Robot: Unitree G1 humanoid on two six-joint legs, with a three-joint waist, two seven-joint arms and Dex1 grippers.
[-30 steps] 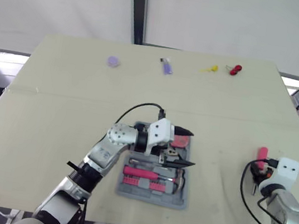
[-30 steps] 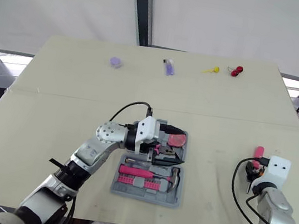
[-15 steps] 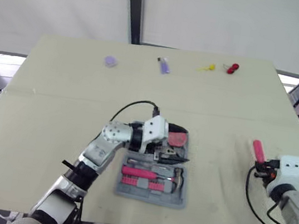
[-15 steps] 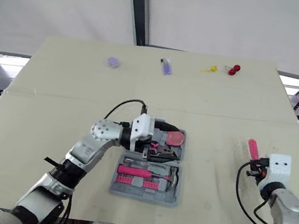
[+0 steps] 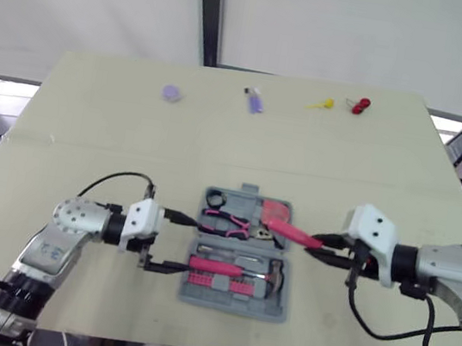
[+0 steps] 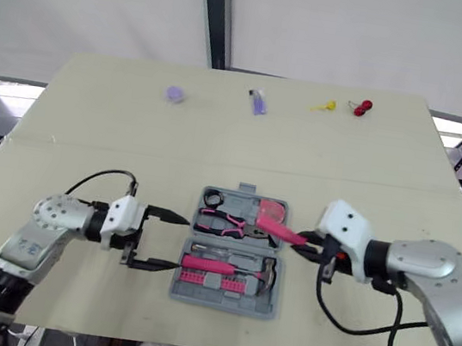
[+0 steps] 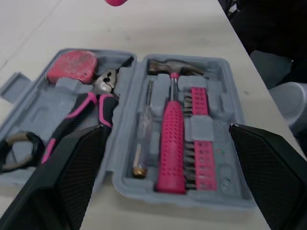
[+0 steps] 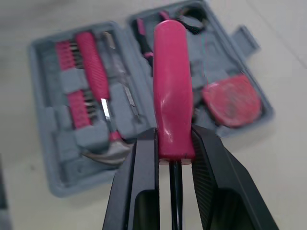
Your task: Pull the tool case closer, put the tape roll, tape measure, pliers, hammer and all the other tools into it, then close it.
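The right gripper (image 5: 320, 246) clamps a pink-handled screwdriver (image 5: 289, 232) over the open grey plastic tool case (image 5: 280, 307), apparently to stow it; the left gripper (image 5: 188, 242) gapes alongside, leaving room.

Tool case (image 5: 233, 304) mid-table; left gripper (image 5: 182, 242) left; right gripper (image 5: 322, 247) with screwdriver (image 5: 287, 231) right

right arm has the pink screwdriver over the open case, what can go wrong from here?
1. The right pincer holds the pink-handled screwdriver above the case, near the round pink tape measure. Released there, it may land on top and keep the grey plastic tool case from closing.
2. The open left pincer sits at the case's left edge. A nudge could shift the case off the right arm's aim.
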